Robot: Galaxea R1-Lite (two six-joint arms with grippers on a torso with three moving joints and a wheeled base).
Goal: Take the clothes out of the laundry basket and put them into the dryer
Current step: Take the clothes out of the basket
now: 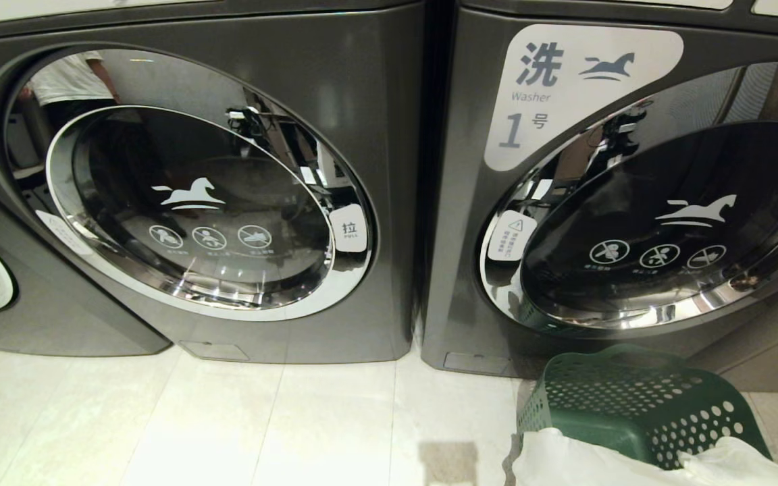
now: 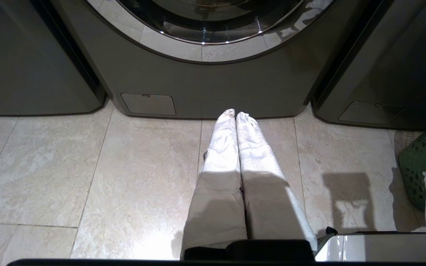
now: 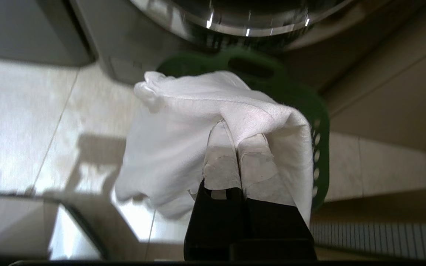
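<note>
So the right tool (image 3: 237, 138) has its two cloth-wrapped fingers (image 3: 220, 162) pressed tight together, clamped on a white garment (image 3: 183, 122) that drapes over the fingertips and hangs down on both sides of them. Right behind that cloth, on the far side of the tool, is the green laundry basket (image 3: 301, 107), its handle slot peeking out above the fabric and its holed wall showing just past the garment's edge. In the head view the same basket (image 1: 632, 398) sits on the tile floor (image 1: 227, 418) in front of the machine marked Washer 1 (image 1: 564, 94), with white cloth (image 1: 598, 462) bunched over its near rim; neither arm shows up there. The left tool (image 2: 235, 114) holds nothing, its padded fingers (image 2: 222, 147) are closed against each other, tips touching, pointing at the base of the left-hand dryer (image 2: 213, 85) with bare floor under it. That dryer's round door (image 1: 190, 209) is shut, and so is the door (image 1: 666, 223) on the washer beside it. The basket (image 2: 420, 162) is well off to the side of the left tool, nowhere near touching
</note>
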